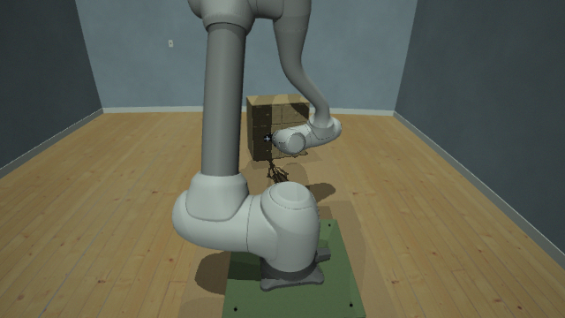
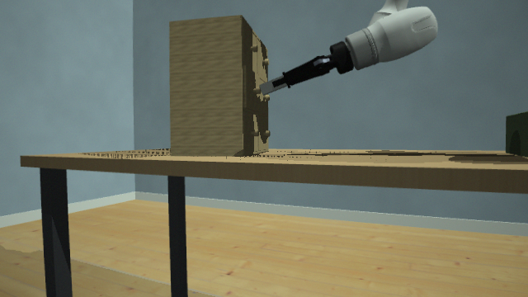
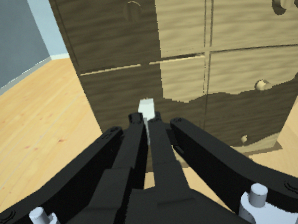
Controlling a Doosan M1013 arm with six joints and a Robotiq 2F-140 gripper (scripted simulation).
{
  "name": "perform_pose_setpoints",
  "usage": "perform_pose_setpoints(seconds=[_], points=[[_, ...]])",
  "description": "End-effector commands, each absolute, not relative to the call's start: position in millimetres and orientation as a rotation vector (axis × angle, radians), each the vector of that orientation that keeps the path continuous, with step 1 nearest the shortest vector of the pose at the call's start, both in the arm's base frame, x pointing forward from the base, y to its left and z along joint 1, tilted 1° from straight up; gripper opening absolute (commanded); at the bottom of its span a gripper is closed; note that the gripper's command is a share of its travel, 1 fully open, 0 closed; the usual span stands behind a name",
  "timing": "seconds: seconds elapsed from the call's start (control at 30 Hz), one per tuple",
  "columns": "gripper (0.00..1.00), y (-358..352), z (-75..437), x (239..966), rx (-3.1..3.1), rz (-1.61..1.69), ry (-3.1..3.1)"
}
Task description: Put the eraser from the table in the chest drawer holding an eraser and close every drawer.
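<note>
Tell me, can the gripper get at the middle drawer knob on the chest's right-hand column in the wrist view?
Probably yes: the knob sticks out with nothing in front, though the shut gripper would likely have to shift sideways and open.

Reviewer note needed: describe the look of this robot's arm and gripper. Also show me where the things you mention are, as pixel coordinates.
The arm is pale grey, with smooth rounded joints and tubular links; thin dark seams ring some joints. The gripper (image 2: 268,87) (image 3: 148,109) is black with slim linkages, silvery pivot parts and light grey fingertip pads.
</note>
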State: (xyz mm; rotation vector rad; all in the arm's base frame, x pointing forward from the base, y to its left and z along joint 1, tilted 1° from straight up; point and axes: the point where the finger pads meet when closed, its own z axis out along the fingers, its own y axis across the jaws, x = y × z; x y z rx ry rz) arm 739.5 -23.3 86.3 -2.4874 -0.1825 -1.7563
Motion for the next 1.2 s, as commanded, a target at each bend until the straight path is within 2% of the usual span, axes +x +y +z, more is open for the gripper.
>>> perform_pose_setpoints(seconds=[0.0,1.17], points=[[0.00,-23.1,86.5,741.3,-2.487,-1.757,-0.183],[0.00,-22.4,86.5,745.8,-2.487,-1.757,-0.183]])
